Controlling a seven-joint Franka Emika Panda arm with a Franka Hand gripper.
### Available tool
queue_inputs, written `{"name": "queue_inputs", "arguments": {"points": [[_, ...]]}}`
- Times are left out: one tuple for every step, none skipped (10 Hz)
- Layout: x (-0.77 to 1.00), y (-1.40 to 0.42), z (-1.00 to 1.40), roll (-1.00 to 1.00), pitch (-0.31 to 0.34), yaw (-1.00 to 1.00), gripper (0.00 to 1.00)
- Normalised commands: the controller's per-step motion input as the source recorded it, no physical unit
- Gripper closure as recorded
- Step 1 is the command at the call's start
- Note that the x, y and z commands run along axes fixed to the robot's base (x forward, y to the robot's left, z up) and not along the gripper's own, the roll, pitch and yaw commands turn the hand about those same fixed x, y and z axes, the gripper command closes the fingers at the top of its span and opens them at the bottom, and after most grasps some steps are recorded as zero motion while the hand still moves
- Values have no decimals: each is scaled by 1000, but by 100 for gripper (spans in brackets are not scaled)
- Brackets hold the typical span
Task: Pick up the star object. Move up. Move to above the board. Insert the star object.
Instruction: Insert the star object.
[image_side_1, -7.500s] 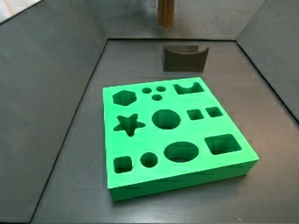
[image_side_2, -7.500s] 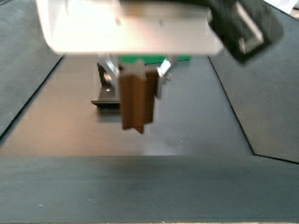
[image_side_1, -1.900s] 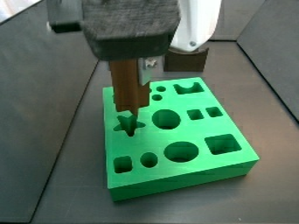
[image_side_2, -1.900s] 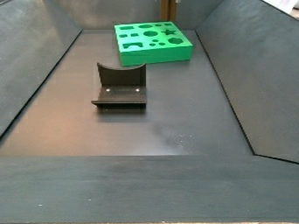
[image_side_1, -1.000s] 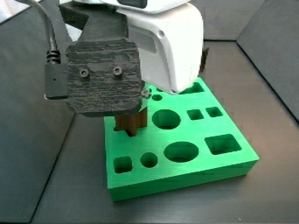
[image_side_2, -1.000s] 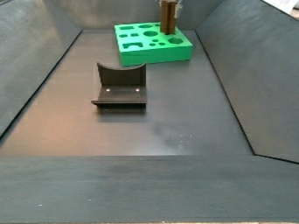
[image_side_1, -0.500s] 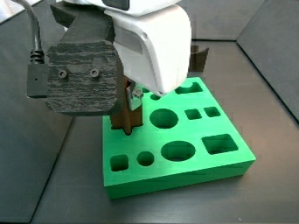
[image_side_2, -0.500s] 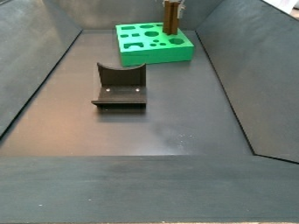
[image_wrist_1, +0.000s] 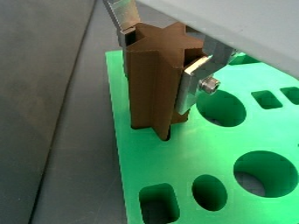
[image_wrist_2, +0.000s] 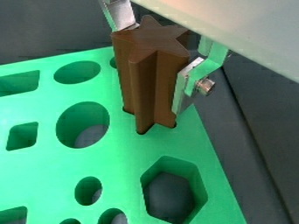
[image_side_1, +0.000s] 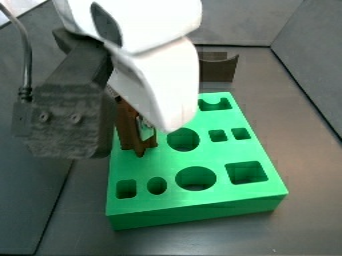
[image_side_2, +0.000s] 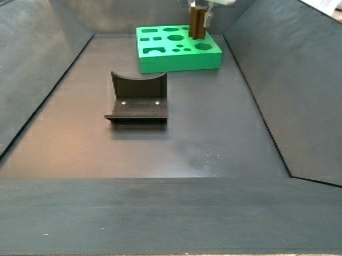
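The star object (image_wrist_1: 158, 83) is a tall brown wooden peg with a star cross-section. It stands upright with its lower end in the star cutout of the green board (image_wrist_1: 126, 162). My gripper (image_wrist_1: 158, 68) is shut on its upper part, a silver finger (image_wrist_1: 187, 80) on either side. Both wrist views show this grip; the peg (image_wrist_2: 146, 79) enters the board (image_wrist_2: 128, 166) near its hexagon cutout. In a side view the arm's body hides most of the peg (image_side_1: 131, 128) and the gripper (image_side_1: 136, 110). In a side view the peg (image_side_2: 199, 22) rises from the far board (image_side_2: 181, 62) under the gripper (image_side_2: 205, 4).
The dark fixture (image_side_2: 136, 98) stands on the floor in the middle of the bin, and it shows behind the board in a side view (image_side_1: 218, 65). Grey sloping walls enclose the floor. The board has several other cutouts: circles, squares, ovals.
The gripper has come down with the peg, and the peg's lower end now sits in the star cutout. The board has shifted slightly in both side views.
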Motion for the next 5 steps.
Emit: {"name": "queue_inputs", "arguments": {"points": [[257,0,-994,99,-67,-63,100],[317,-3,-963,141,0,0,100],[303,-51,-966,127,54,0,100],[317,-40,-1000,0,103,0,100],[337,-77,-846,0,189,-9,100]]}}
